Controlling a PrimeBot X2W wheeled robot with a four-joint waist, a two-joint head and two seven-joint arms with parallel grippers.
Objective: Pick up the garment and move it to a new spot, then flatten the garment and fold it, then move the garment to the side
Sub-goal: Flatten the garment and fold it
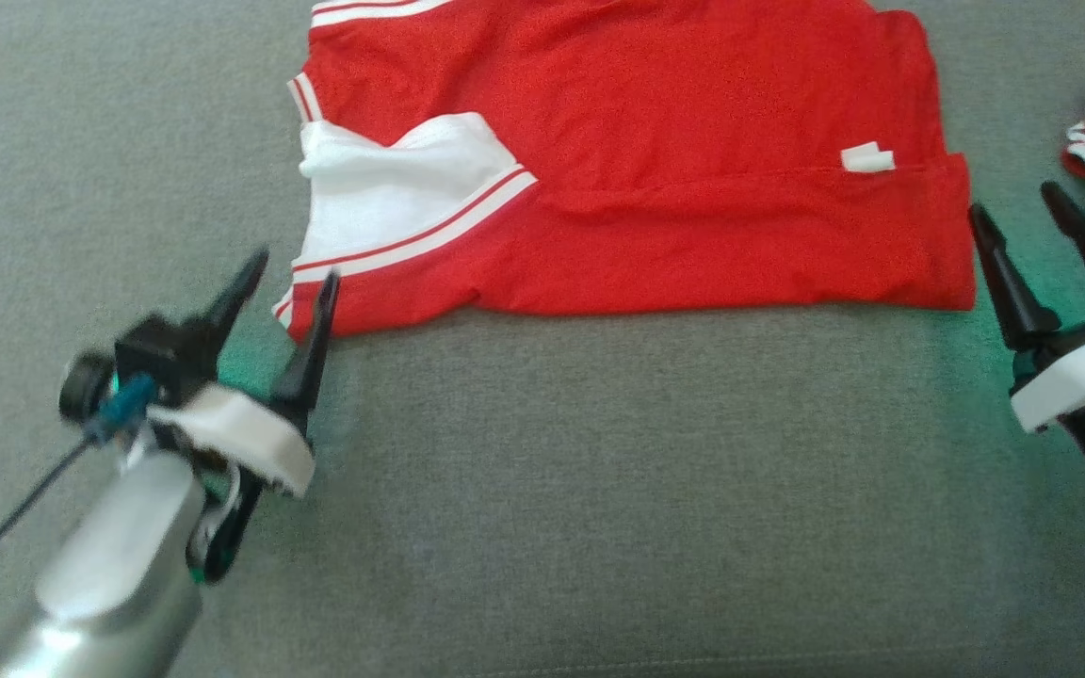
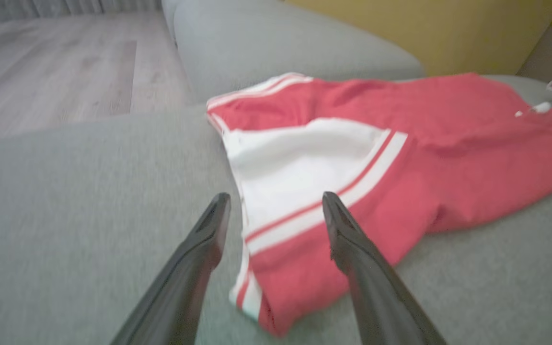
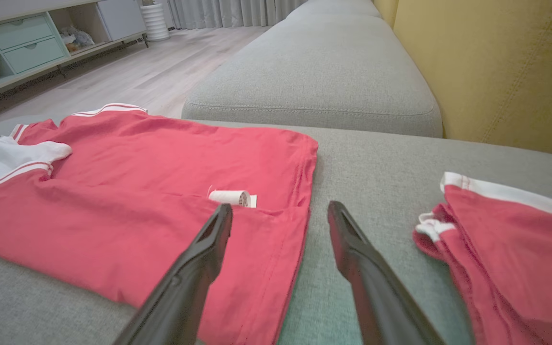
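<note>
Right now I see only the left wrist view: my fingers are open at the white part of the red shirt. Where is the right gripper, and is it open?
Observer: The right gripper is open, at the shirt's right edge, holding nothing.
Operator: What is the red and white bit at my top right corner?
Observer: A second red garment, bunched on the sofa beyond the right gripper, apart from the shirt.
Operator: Is the shirt's right edge flat?
Observer: Fairly flat; there its near part sticks out a little past the far part.
</note>
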